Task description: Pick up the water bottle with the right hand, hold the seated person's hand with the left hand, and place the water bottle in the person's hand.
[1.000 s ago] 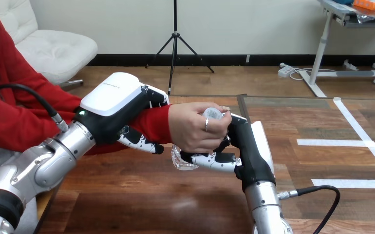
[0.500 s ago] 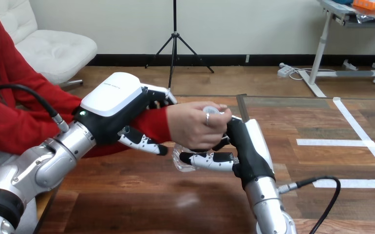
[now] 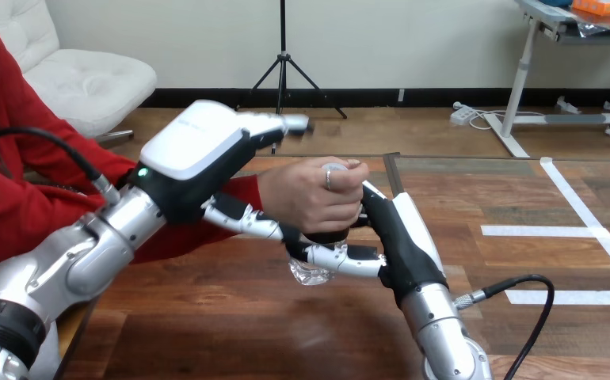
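- Bottle (image 3: pixel 311 273) nearly upright above the table (image 3: pixel 207 332), its cap end wrapped in the person's hand (image 3: pixel 306 198).
- Right hand (image 3: pixel 401 241) curled round the bottle's lower part, just beneath the person's grip.
- Left hand (image 3: pixel 199 150) open: fingers (image 3: pixel 274 124) straight above the person's red sleeve (image 3: pixel 242 188), thumb below it.

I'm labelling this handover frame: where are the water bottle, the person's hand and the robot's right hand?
water bottle (image 3: pixel 306 275): head view, its clear base.
person's hand (image 3: pixel 306 194): head view, the back of it.
right hand (image 3: pixel 399 244): head view, its black palm body.
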